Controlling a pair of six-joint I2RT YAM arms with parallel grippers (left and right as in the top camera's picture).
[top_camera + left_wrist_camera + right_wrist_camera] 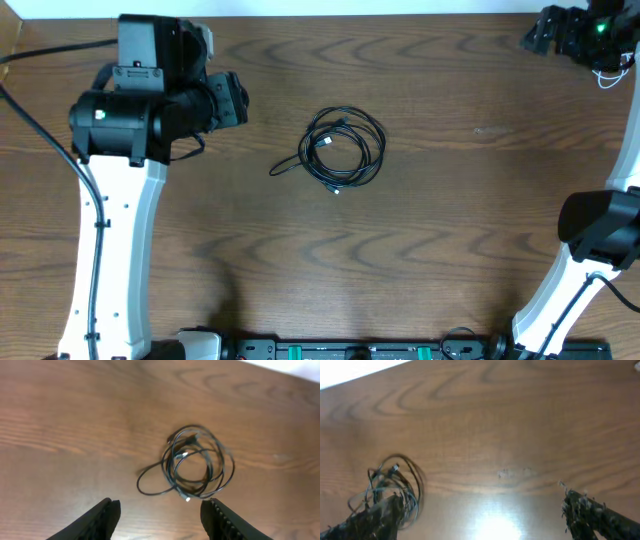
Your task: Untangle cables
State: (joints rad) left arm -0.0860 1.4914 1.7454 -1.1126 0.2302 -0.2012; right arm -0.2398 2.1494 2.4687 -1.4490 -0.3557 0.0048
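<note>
The cables lie as one loose coil of thin black cords in the middle of the wooden table, with one end trailing out to the lower left. The coil also shows in the left wrist view, with a small pale plug tip at its near side, and in the right wrist view. No separate white cable shows in the coil. My left gripper is open and empty, left of the coil and apart from it. My right gripper is open and empty at the far right corner.
A thick black lead runs from the left arm's base at the far left. A thin white loop lies on the table by the right arm at the right edge. The table's far edge meets a white surface.
</note>
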